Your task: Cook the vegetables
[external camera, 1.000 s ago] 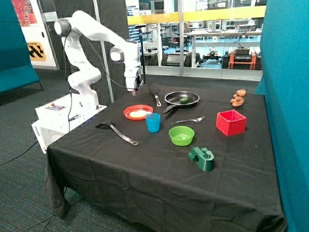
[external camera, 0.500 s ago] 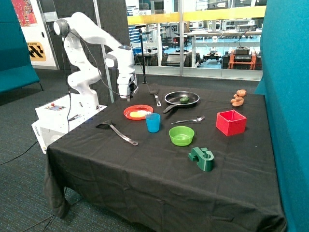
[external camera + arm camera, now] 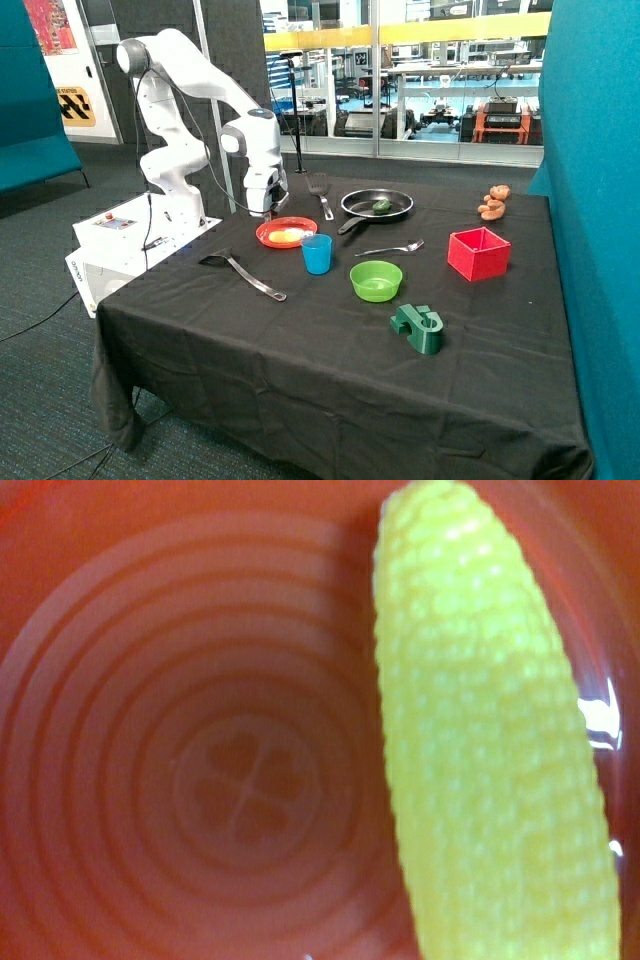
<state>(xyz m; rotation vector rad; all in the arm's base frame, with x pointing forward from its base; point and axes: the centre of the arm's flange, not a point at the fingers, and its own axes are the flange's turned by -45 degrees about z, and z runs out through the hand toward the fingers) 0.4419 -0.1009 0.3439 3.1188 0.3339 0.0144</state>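
My gripper (image 3: 268,212) hangs low over the far edge of the orange plate (image 3: 266,238), and whether my fingers are open or closed I cannot tell. The yellow corn (image 3: 490,730) lies on that plate (image 3: 150,730), off its centre, untouched. Beyond the plate, the dark green vegetable (image 3: 381,206) sits in the black pan (image 3: 352,205); the blue cup (image 3: 317,254) stands just beside the plate.

**Kitchenware and Toys Spread Across Black Tabletop**

A blue cup (image 3: 317,254) stands just beside a green bowl (image 3: 376,280) mid-table. A red box (image 3: 479,253) sits near the far side edge, a teddy bear figure (image 3: 493,202) at the back corner, a green plastic block (image 3: 417,328) nearer the front.
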